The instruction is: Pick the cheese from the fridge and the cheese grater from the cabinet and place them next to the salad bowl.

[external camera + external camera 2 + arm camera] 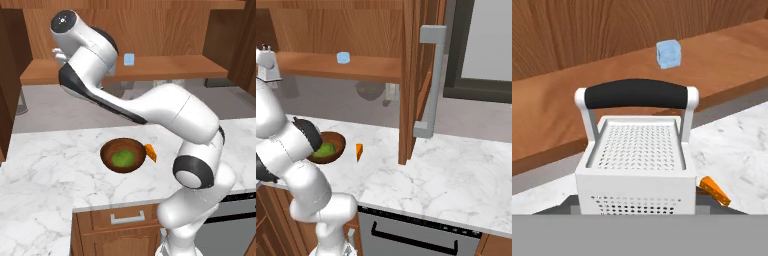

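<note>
The white cheese grater [637,155] with its dark handle fills the hand view, upright and very close. My gripper [637,207] is shut on its lower body, and the fingertips are hidden behind it. It hangs in front of the cabinet shelf [542,110], as the grater [267,62] at the far left of the right base view also shows. The orange cheese [151,153] [359,151] [714,191] lies on the marble counter, touching or just beside the right rim of the salad bowl [107,150] [338,141].
A light-blue block [129,59] [343,58] [669,53] stands on the wooden shelf [170,67]. A tall wooden door with a grey handle [431,80] stands open, edge-on, over the counter. A drawer [127,217] and a dark appliance front [416,230] sit below the counter edge.
</note>
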